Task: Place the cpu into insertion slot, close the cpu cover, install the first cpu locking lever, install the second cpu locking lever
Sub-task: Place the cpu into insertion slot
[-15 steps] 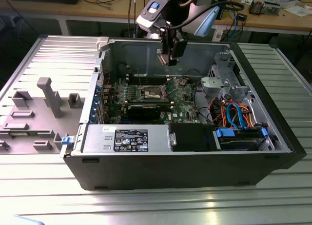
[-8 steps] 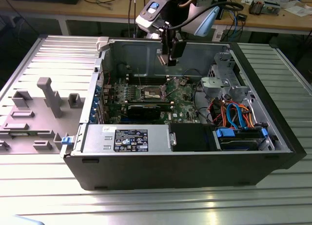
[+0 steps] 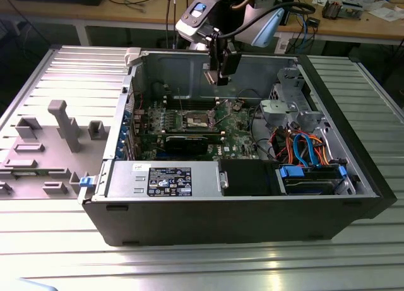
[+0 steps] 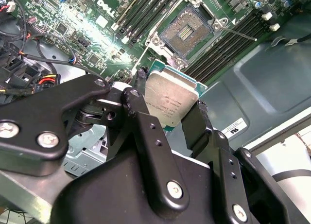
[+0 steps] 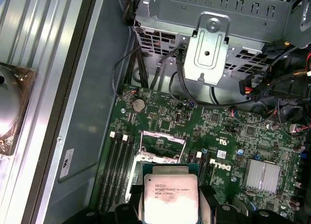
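My gripper (image 3: pixel 221 76) hangs inside the open computer case, above the green motherboard (image 3: pixel 235 124). It is shut on the cpu (image 4: pixel 170 100), a square chip with a silvery top, clamped by two opposite edges between black fingers (image 4: pixel 194 124). The insertion slot (image 4: pixel 187 32) lies uncovered below, its dark pin grid showing inside a silver rim. In the first wrist view the cpu (image 5: pixel 170 195) hovers over the slot's place, and the cpu cover (image 5: pixel 163 159), a thin silver frame, appears raised beside it. A thin locking lever (image 4: pixel 238 34) sticks out from the slot's corner.
Long black memory slots (image 4: pixel 228 42) flank the socket on both sides. A metal drive cage (image 5: pixel 209 44) and bundled cables (image 3: pixel 303 146) fill one end of the case. The power supply (image 3: pixel 167 177) sits along the case's near wall. A grey fixture tray (image 3: pixel 44 146) is on the exterior view's left.
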### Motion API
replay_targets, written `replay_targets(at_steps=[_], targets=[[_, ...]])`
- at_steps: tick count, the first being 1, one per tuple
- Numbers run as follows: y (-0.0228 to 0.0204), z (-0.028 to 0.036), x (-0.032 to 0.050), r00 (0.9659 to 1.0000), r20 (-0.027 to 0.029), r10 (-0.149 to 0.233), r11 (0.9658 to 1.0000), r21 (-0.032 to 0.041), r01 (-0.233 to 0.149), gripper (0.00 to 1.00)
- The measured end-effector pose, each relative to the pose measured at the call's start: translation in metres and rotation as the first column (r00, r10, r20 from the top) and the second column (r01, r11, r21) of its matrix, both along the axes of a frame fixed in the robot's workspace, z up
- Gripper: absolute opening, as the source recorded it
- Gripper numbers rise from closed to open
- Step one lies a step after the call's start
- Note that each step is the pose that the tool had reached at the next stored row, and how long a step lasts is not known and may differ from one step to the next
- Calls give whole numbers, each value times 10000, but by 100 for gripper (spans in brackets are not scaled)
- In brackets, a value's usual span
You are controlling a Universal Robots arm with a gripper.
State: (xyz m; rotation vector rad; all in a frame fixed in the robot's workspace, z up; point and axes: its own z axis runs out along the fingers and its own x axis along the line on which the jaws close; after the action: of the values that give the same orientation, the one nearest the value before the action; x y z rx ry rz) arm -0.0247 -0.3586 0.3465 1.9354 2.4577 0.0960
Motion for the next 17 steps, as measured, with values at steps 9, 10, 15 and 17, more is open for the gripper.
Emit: replay_targets(at_steps=[9, 10, 15, 17], targets=[[0, -7, -7, 9968, -3, -801, 9968, -1, 801, 54], [0, -7, -14, 9967, -2, -813, 9967, 0, 813, 54], [0, -8, -30, 9967, -3, -814, 9967, 0, 814, 54], [0, -8, -31, 9967, -3, -814, 9967, 1, 814, 54]])
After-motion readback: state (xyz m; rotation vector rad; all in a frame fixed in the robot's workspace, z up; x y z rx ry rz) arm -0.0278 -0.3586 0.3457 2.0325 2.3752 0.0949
